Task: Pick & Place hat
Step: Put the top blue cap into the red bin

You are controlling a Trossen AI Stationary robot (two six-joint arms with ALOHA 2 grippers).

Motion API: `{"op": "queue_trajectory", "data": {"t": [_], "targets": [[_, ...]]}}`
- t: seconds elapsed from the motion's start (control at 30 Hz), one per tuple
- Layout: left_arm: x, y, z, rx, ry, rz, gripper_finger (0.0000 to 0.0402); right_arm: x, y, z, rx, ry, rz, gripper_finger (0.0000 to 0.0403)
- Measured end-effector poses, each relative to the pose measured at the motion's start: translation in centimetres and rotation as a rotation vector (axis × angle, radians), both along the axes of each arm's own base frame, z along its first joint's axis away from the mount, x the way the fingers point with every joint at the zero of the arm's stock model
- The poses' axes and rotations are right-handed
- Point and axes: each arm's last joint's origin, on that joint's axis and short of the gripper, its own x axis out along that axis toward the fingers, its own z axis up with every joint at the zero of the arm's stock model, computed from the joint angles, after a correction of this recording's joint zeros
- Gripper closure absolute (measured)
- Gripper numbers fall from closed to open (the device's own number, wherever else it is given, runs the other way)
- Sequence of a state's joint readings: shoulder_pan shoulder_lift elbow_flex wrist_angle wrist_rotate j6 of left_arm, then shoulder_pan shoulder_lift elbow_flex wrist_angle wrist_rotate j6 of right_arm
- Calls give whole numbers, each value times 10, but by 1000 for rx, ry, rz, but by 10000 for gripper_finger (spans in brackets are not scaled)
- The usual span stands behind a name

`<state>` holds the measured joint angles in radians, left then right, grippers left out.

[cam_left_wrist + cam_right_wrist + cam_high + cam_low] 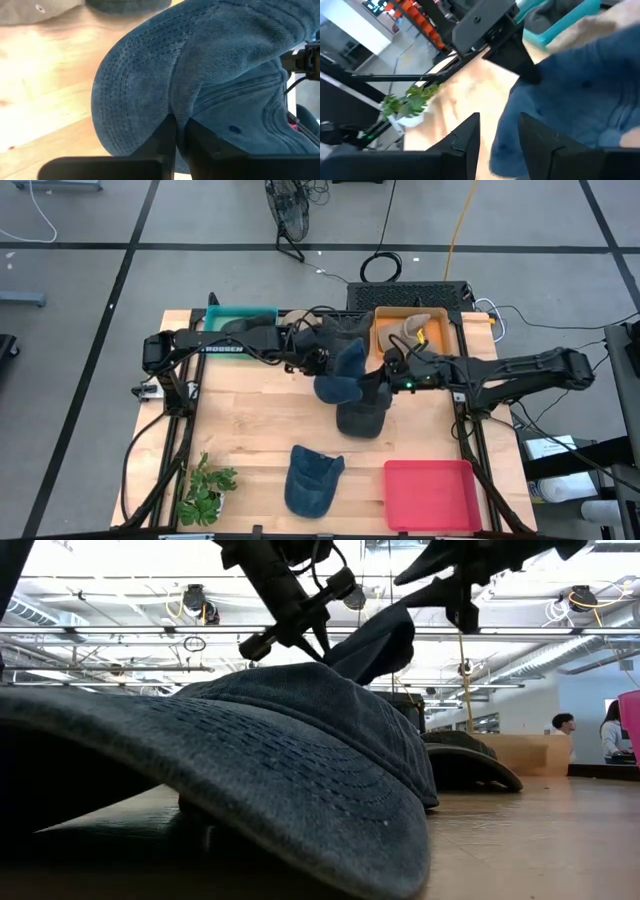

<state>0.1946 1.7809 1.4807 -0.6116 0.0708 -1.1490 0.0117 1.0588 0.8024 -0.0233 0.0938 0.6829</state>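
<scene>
Wooden counter [250, 420] below, we hold the blue denim cap [340, 375] aloft mid-counter: left gripper [179, 131] clamped on its brim, right gripper [499, 131] apart beside its crown. We'd steady the crown before the left lets go.

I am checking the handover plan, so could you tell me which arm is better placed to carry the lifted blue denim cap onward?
Right. The left tool is pinched shut on the blue denim cap, held above the table, while the right tool stands open beside it, gripping nothing.
</scene>
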Motion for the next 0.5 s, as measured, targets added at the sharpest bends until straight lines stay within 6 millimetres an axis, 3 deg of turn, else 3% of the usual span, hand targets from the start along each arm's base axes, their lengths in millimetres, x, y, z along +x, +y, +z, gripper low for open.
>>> {"op": "queue_trajectory", "data": {"t": [0.3, 0.5], "targets": [[0, 2, 0, 14, -8, -73, 394, 22, 0, 7, -193, 0, 31, 293], [0, 3, 0, 16, -8, -73, 367, 44, 0, 11, -260, 78, 64, 291]]}}
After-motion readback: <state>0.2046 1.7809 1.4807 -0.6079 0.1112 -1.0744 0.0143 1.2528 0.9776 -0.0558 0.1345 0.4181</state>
